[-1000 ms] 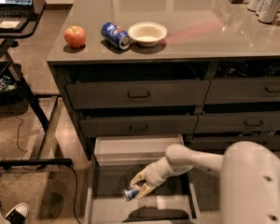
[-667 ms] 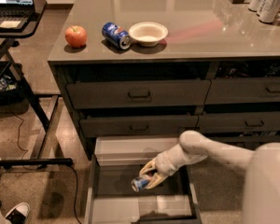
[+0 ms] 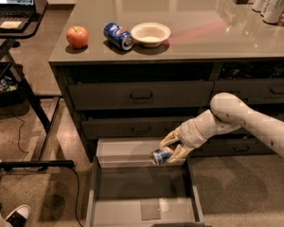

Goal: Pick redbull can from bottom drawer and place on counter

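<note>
Nearest the camera, the bottom drawer, a deep dark grey metal box with a pale grey floor, stands pulled open; its front edge is cut off by the lower border, and a darker square patch lies on the floor near the front. At its back sits a shallow white plastic tray. Above the tray's right front corner the cream-coloured two-finger gripper pinches the small slim blue-and-silver redbull can, one finger above it and one below. The can's long axis lies close to level, its round silver end pointing left and a little down toward the camera; its far end is hidden inside the gripper, and the markings on it are too small to read. The smooth, rounded pale arm runs off the right edge. Behind it rise two rows of dark handled drawers. Beyond them the large glossy grey-brown counter carries a red apple, a fat blue Pepsi can lying on its side, and a round cream bowl just beside that can. Tall silver-white cans stand at the far right corner, partly cut off. To the far left is a small black laptop desk.
</note>
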`<state>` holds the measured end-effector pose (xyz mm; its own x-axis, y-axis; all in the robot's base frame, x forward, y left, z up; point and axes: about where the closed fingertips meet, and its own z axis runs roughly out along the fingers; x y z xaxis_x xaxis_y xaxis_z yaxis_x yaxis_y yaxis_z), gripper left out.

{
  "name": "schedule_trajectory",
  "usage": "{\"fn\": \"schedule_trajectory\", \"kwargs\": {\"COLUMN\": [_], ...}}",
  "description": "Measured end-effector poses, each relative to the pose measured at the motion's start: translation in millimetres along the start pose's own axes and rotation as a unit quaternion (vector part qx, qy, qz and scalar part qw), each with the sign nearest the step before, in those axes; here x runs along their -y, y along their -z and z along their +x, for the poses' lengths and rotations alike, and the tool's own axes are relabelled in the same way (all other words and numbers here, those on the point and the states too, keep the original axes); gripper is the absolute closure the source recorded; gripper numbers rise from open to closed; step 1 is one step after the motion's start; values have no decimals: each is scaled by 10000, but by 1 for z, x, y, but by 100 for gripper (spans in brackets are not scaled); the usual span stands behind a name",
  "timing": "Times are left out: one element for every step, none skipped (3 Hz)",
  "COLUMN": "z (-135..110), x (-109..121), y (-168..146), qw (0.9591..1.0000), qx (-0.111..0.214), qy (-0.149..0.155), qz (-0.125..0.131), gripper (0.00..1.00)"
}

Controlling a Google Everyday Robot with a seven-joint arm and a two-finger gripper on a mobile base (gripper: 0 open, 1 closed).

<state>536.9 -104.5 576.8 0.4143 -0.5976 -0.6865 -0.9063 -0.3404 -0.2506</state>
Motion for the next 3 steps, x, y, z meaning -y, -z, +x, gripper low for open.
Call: {"fn": "schedule_trajectory", "kwargs": {"z": [0, -9, -55], "x": [0, 2, 14], "y": [0, 8, 50], "qw": [10000, 10000, 9989], "qx": [2, 23, -35], "qy": [1, 75, 258], "qz": [0, 37, 391], "gripper": [100, 100, 100]}}
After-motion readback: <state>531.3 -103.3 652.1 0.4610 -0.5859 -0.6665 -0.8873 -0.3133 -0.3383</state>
